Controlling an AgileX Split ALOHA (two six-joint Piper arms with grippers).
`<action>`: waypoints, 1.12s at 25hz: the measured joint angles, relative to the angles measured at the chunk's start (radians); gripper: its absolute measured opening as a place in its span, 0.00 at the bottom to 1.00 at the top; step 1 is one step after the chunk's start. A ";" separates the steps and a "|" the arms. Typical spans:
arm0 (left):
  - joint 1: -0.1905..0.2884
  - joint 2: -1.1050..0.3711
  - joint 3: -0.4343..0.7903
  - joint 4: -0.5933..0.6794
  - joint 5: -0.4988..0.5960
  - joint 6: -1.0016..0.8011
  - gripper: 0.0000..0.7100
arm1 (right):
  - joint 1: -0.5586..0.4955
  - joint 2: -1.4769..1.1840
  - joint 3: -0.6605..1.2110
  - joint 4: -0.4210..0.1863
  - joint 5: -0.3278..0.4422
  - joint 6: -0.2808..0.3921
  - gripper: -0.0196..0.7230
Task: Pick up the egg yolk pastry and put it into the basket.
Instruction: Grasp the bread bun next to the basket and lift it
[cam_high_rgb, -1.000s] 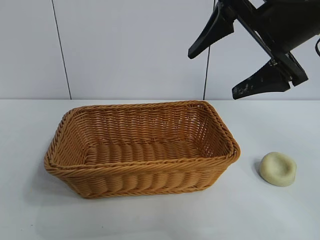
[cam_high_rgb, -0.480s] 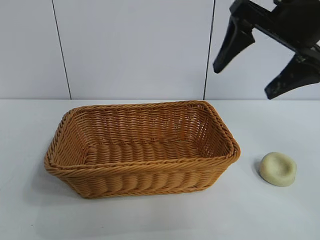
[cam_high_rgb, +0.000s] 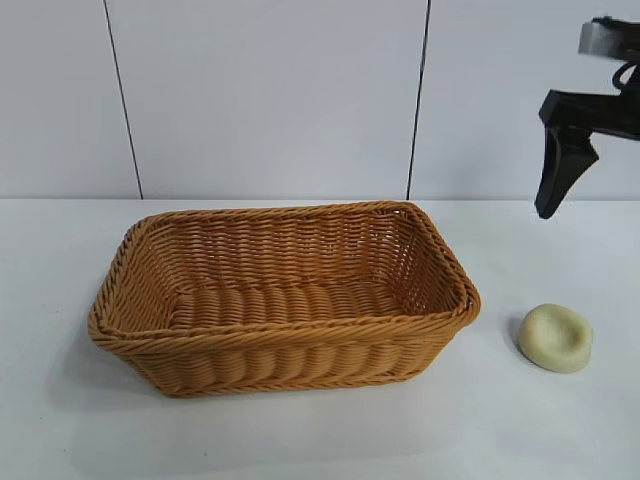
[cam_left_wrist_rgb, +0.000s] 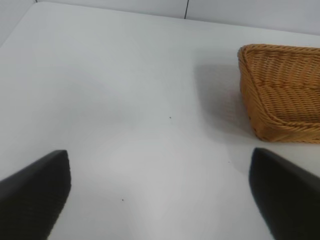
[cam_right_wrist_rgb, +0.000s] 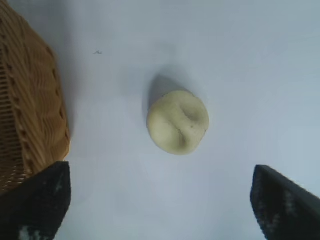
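White tabletop (cam_high_rgb: 560, 440) carries the egg yolk pastry (cam_high_rgb: 556, 338) just right of the basket (cam_high_rgb: 283, 300). Our right pincer (cam_right_wrist_rgb: 160, 200) hangs wide above it; we should centre, descend straight, and close gently. Left pincer (cam_left_wrist_rgb: 160, 200) sits wide, idle.

The right tool (cam_right_wrist_rgb: 160, 205) points straight down, fingers (cam_high_rgb: 560, 165) spread wide (one shows outside); the left tool (cam_left_wrist_rgb: 160, 200) gapes, angled downward.

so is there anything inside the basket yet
Nothing shows inside the basket: only bare woven floor and inner walls. The strip of floor just behind its near wall is hidden. The egg yolk pastry lies on the table, beside the basket, apart from it.
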 joint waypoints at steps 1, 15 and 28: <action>0.000 0.000 0.000 0.000 0.000 0.000 0.98 | 0.000 0.026 0.000 0.000 -0.007 0.000 0.96; 0.000 0.000 0.000 0.000 0.000 0.000 0.98 | 0.000 0.142 0.000 0.001 -0.082 0.001 0.64; 0.000 0.000 0.000 0.000 0.000 0.000 0.98 | 0.001 -0.023 -0.072 0.000 0.022 0.001 0.18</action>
